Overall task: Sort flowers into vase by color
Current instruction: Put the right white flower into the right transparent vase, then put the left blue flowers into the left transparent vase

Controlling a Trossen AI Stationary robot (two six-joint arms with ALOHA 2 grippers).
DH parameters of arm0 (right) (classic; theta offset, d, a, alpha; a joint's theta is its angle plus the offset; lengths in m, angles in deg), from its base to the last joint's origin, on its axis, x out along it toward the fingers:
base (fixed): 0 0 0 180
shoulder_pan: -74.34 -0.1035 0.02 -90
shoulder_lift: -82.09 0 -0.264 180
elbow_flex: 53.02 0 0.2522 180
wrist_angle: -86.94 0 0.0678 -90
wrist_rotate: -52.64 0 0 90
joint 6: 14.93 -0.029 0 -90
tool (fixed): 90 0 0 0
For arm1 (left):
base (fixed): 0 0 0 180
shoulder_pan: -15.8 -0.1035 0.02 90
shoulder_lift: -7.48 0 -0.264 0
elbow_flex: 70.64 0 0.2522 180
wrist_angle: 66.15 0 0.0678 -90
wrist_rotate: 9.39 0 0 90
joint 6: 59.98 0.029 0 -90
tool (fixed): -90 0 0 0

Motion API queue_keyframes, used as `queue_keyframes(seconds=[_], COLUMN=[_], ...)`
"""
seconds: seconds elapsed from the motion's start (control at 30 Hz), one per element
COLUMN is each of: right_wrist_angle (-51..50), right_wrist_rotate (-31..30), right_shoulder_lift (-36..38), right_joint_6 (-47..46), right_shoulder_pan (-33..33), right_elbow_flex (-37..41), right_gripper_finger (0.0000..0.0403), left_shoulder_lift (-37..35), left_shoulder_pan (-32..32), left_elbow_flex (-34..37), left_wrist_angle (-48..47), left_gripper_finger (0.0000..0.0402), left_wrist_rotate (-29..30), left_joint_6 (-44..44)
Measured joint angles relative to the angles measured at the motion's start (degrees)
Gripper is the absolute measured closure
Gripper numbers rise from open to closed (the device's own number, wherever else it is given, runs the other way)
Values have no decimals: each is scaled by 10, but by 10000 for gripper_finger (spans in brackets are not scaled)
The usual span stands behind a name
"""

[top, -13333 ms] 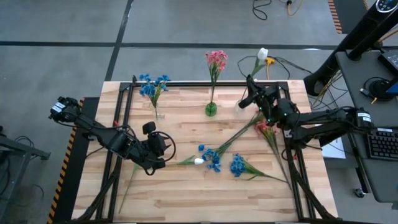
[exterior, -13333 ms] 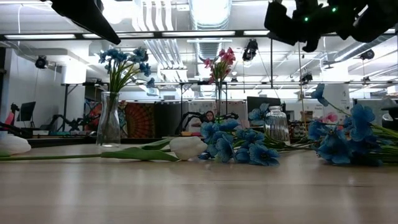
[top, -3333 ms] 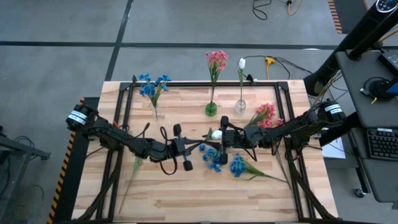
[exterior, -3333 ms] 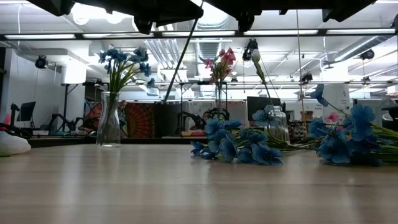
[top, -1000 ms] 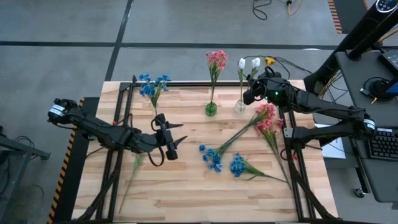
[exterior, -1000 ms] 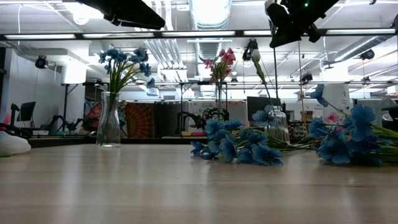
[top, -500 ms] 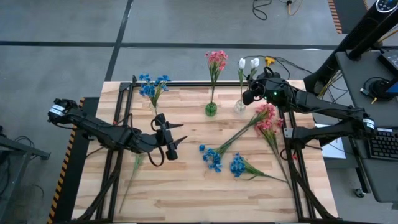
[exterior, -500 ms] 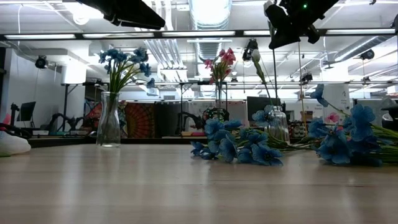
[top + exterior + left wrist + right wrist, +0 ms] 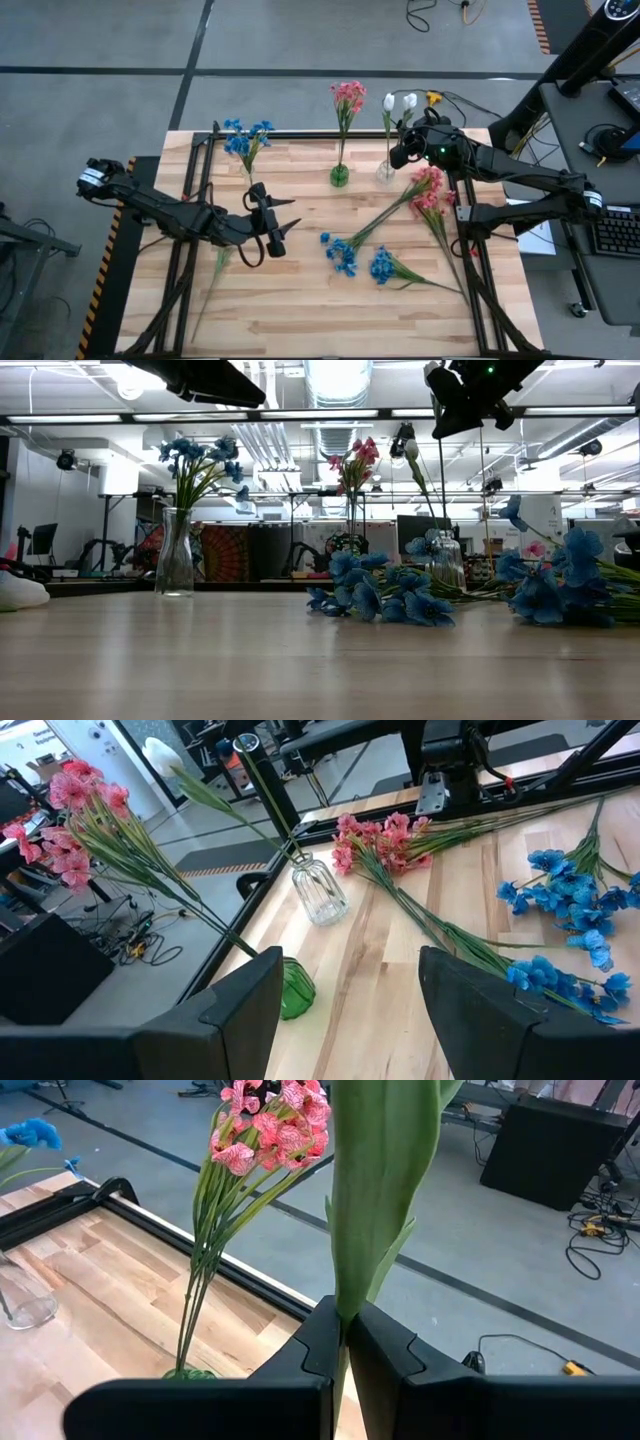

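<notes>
My right gripper (image 9: 400,156) is raised over the clear vase (image 9: 386,172) at the table's far side, shut on a white tulip sprig (image 9: 410,100). Another white bud (image 9: 389,101) stands in that vase. Blue blossoms (image 9: 240,138) stand in a clear vase (image 9: 255,184), and pink blossoms (image 9: 348,95) in a green vase (image 9: 340,176). Pink sprigs (image 9: 428,188) and blue sprigs (image 9: 340,254) lie flat on the table. My left gripper (image 9: 276,226) hovers open left of the blue sprigs, holding nothing. My right gripper pinches the tulip's green stem and leaf (image 9: 340,1295) between its two fingers (image 9: 310,1345), below the bud. The fingers come roughly level from the table's right and lie across the stem. The stem (image 9: 440,490) hangs upright below them, down to the clear vase's (image 9: 445,560) neck.
A further sprig with a long green stem (image 9: 214,272) lies near the table's left edge, its white bud (image 9: 20,592) on the wood. More blue blossoms (image 9: 382,265) lie right of centre. A black frame (image 9: 200,150) borders the table. Bare wood shows along the near edge.
</notes>
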Motion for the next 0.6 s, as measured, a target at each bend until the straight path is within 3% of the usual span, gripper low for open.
queue_keyframes(seconds=[0.37, 0.6], right_wrist_angle=[0, -13], right_wrist_rotate=[0, 0], right_shoulder_lift=[0, 2], right_joint_6=[-5, -5], right_shoulder_pan=[0, 0], right_elbow_flex=[0, -2], right_gripper_finger=[274, 231], left_shoulder_lift=[0, 0], left_shoulder_pan=[0, 0], left_elbow_flex=[0, 0], left_wrist_angle=[-3, -2], left_gripper_finger=[185, 185], left_wrist_rotate=[0, 0], left_joint_6=[0, 0])
